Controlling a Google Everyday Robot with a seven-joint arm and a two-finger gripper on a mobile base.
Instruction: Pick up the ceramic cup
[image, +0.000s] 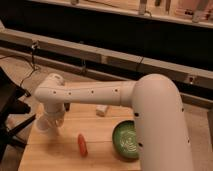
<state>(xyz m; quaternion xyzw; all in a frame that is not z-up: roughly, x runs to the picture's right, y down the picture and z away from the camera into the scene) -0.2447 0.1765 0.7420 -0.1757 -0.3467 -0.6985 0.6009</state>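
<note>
My gripper (51, 123) hangs from the white arm over the left end of the wooden table (60, 155). A small pale cup (41, 125) shows right at the gripper's left side, partly hidden by it. I cannot tell whether the cup is touched, held or lifted. A green patterned bowl (126, 140) stands on the right part of the table, partly covered by my arm's big white link.
A small white rectangular block (102, 110) lies at the table's back middle. A red-orange elongated object (82, 145) lies in front, between gripper and bowl. A dark chair (10, 115) stands left of the table. A long bench or rail runs behind.
</note>
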